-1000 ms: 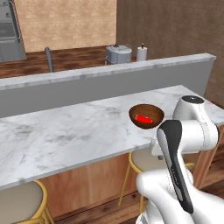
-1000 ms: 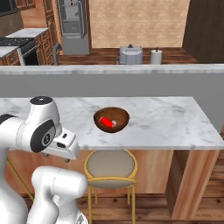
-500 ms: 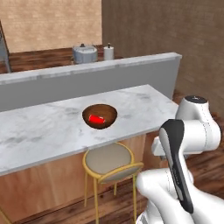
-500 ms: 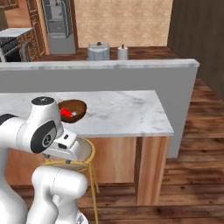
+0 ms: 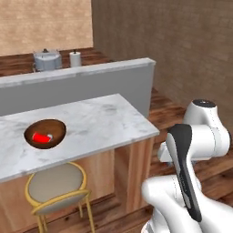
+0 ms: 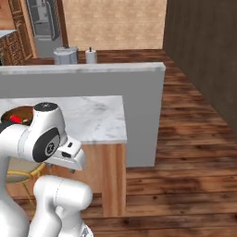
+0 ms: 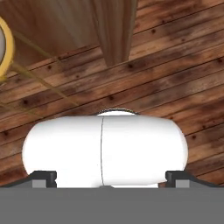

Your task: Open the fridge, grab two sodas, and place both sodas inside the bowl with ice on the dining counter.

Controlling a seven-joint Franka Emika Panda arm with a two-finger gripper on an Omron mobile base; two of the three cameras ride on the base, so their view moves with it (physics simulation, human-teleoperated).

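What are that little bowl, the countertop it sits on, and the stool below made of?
The bowl looks like dark, smooth-finished wood, going by its brown grain. The countertop seems polished marble: white-grey with soft veins. The stool appears to have a yellow metal frame, perhaps brass, and a matte grey padded seat.

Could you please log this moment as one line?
gripper: open, empty | red soda can: in dark brown wooden bowl | white-grey marble dining counter: bowl on it
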